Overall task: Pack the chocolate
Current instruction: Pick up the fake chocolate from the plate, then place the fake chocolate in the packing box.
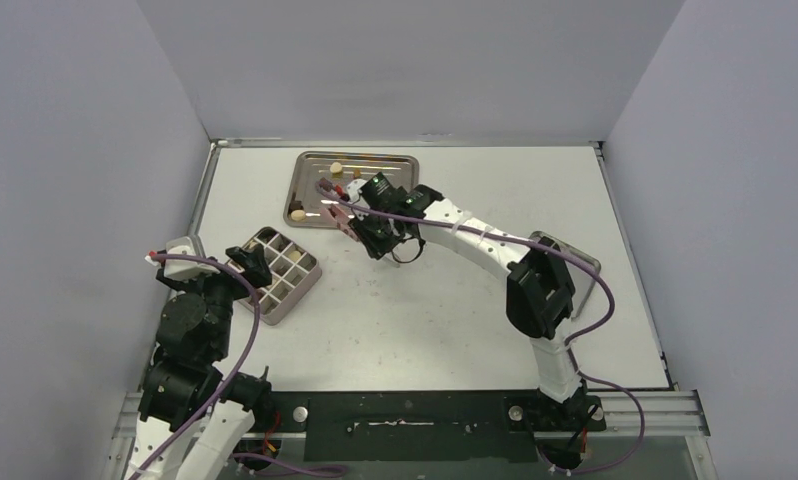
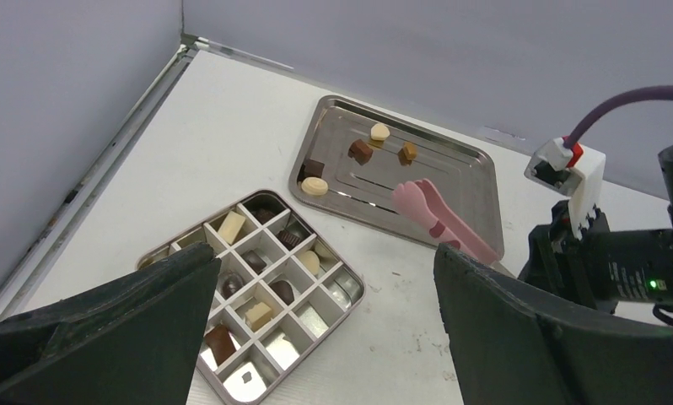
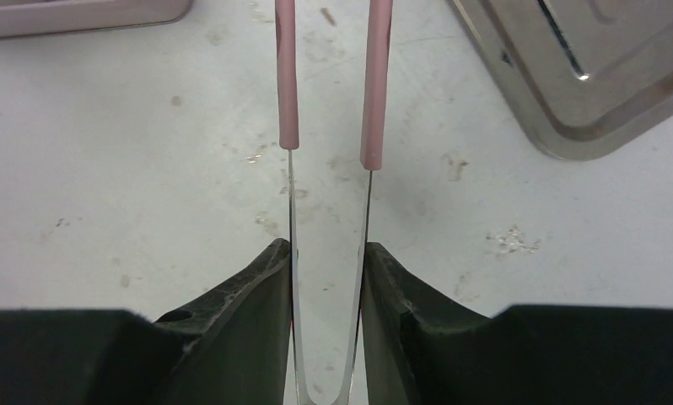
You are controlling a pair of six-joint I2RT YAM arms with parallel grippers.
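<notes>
Several chocolate pieces lie on the metal tray (image 2: 476, 181): a cream one (image 2: 380, 132), brown ones (image 2: 361, 150) and a cream round (image 2: 314, 186). More sit in cells of the divided box (image 2: 343, 297), such as a cream block (image 2: 231, 226). My right gripper (image 3: 326, 253) is shut on the metal handles of the pink tongs (image 3: 286, 76). The tongs (image 2: 438, 219) reach over the tray's near edge, and their tips carry nothing I can see. My left gripper (image 2: 325, 261) hangs open above the box's near side, holding nothing.
The tray (image 1: 405, 158) is at the back and the box (image 1: 313, 268) sits front-left of it. A metal lid-like piece (image 1: 580, 262) lies at the right under the right arm's elbow. Walls close in the table's left, back and right sides.
</notes>
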